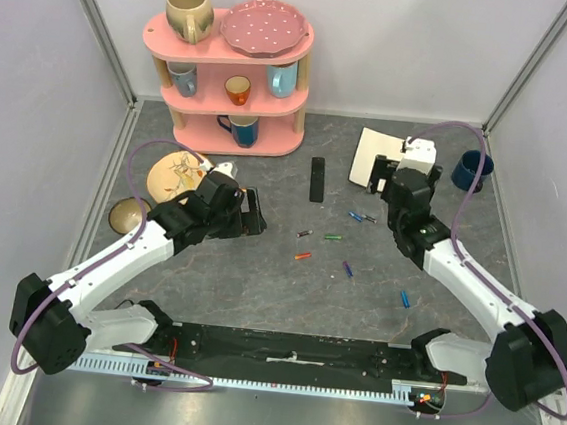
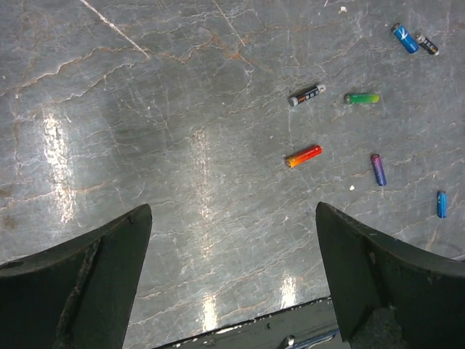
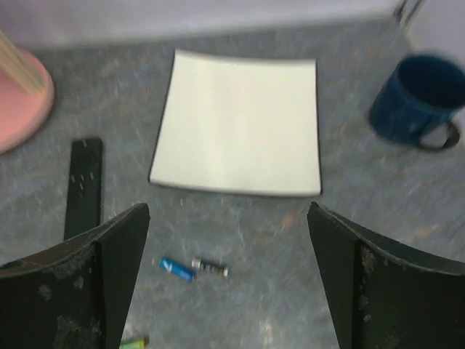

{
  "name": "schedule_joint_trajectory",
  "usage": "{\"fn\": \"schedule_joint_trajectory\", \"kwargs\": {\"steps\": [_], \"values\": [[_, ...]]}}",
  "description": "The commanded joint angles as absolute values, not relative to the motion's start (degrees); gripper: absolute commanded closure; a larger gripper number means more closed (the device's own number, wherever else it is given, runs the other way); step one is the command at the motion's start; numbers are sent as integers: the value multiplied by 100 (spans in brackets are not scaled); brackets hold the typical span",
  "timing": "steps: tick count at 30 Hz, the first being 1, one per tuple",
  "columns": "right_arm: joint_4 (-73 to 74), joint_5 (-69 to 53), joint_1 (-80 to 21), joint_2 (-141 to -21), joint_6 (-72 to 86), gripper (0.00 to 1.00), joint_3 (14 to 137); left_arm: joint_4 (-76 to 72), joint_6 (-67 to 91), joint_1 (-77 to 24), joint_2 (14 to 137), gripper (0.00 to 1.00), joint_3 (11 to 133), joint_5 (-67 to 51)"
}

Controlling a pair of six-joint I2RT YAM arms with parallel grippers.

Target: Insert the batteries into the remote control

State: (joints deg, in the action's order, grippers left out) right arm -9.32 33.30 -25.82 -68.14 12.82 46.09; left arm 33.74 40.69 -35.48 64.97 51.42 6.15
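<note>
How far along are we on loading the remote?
Nothing looks done: the remote lies by itself, and the batteries are scattered loose on the table. Nothing is in hand: the left tool and right tool are both open and empty. Left to do: pick up the batteries and load them.

bright, even overhead light, faint shadows. glare streaks mark the table (image 2: 109,87) in the left wrist view; the batteries (image 2: 304,155) there look sharp. the right wrist view is blurred throughout.
</note>
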Motion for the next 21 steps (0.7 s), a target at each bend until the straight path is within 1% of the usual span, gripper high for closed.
{"fn": "schedule_joint_trajectory", "kwargs": {"steps": [1, 3, 6, 9, 14, 19, 21], "values": [[1011, 2680, -2506, -7442, 2892, 2, 4974, 2963, 4149, -3568, 6346, 1, 5036, 625], [819, 2130, -2470, -7628, 2699, 2, 5132, 2848, 4043, -3568, 6319, 1, 4992, 406], [607, 2031, -2478, -7857, 2839, 2, 5185, 2856, 3955, -3568, 6267, 1, 4940, 421], [641, 1793, -2548, -8059, 2585, 2, 5439, 2831, 3999, -3568, 6197, 1, 4843, 571], [703, 1959, -3022, -8551, 2118, 2, 5870, 2400, 3999, -3568, 5942, 1, 4527, 36], [791, 2346, -3295, -9227, 2276, 2, 6318, 2522, 4201, -3560, 5661, 2, 4255, 237], [826, 2312, -3313, -9412, 2329, 2, 6556, 2435, 4079, -3560, 5538, 2, 4158, 115]]}}
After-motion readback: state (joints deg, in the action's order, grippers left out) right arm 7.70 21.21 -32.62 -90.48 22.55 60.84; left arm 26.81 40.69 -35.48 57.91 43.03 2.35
